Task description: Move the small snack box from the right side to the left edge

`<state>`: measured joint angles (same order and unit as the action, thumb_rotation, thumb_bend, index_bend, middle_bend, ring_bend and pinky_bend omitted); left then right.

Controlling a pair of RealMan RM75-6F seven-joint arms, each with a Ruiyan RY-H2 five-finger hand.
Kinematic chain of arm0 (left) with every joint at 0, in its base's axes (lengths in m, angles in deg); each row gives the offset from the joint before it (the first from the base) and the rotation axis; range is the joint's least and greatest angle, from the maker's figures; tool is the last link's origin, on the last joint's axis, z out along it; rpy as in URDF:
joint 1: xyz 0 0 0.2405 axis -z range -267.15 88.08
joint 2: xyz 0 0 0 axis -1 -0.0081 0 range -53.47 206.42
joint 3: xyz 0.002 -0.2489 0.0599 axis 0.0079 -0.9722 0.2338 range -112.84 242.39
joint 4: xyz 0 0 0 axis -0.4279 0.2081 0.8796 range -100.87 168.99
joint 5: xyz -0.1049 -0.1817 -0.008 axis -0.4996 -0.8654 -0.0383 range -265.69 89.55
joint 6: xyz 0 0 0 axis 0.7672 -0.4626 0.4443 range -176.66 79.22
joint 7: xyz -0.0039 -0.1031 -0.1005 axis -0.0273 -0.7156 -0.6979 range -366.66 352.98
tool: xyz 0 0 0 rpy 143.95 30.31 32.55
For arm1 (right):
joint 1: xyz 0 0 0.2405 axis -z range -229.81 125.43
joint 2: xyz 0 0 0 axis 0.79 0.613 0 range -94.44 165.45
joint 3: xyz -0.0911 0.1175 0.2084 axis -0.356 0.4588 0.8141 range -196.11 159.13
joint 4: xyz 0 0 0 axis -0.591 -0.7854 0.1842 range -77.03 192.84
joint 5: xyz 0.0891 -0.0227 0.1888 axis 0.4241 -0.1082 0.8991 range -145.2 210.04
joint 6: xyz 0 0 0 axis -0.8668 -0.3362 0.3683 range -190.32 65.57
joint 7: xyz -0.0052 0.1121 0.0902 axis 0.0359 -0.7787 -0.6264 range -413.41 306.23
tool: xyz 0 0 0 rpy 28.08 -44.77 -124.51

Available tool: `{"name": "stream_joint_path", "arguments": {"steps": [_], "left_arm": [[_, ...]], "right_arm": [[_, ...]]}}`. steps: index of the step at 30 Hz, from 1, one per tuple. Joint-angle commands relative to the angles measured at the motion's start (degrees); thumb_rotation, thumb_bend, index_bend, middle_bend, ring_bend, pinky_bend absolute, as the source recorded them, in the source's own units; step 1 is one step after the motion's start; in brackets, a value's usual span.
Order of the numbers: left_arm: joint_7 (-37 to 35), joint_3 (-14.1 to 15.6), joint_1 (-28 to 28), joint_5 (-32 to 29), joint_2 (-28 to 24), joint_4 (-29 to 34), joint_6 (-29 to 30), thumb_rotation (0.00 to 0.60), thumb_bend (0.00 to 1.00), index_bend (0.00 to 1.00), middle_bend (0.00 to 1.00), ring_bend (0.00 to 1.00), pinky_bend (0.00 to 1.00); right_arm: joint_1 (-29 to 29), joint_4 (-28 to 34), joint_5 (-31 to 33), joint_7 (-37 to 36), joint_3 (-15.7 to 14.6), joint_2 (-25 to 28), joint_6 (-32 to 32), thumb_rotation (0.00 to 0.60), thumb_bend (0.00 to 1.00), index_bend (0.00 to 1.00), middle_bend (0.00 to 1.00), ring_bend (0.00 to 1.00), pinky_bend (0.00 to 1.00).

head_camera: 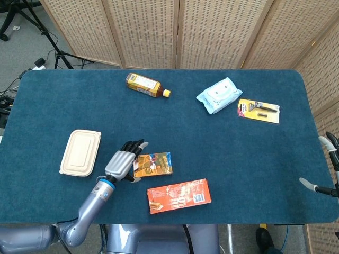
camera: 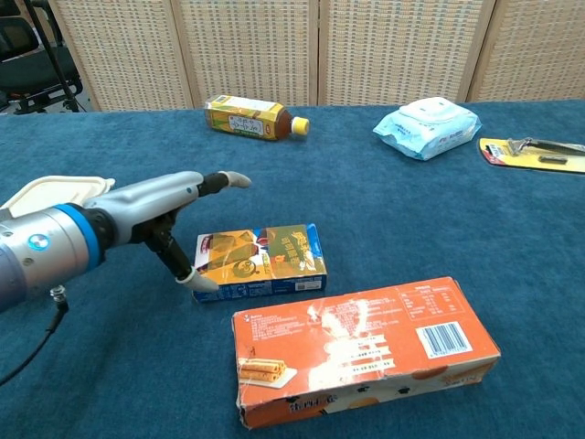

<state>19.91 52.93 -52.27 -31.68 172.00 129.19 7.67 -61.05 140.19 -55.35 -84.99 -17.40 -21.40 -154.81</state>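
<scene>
Left hand at the small orange-and-blue snack box, fingers spread, nothing gripped; next, close and carry toward the tabletop's left edge.

My head view looks steeply down over the whole tabletop; my chest view sits low and close, facing the screens. Both share the tabletop's middle.
</scene>
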Motion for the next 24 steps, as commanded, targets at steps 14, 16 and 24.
{"name": "stream_joint_path", "arguments": {"steps": [14,16,24], "left_arm": [[-0.25,0.54,2.06,1.44,9.48,-9.33,7.59,0.6,0.03,0.59,0.54,0.47,0.51],[-0.92,0.6,1.8,2.26,9.52,-9.64,8.14,0.6,0.06,0.65,0.59,0.51,0.54],[-4.12,-1.07,-0.15,6.83,3.37,-4.61,12.1,0.6,0.08,0.67,0.61,0.53,0.55]], "right_arm": [[1.37,-0.06,0.34,1.37,2.21,-0.49,0.17,0.6,0.0,0.0,0.0,0.0,0.0],[1.41,-0.07,0.21,1.41,2.3,-0.52,0.32,0.6,0.0,0.0,0.0,0.0,0.0],[1.67,0.03,-0.15,1.94,2.65,-0.62,0.83,0.6,0.0,0.0,0.0,0.0,0.0]]}}
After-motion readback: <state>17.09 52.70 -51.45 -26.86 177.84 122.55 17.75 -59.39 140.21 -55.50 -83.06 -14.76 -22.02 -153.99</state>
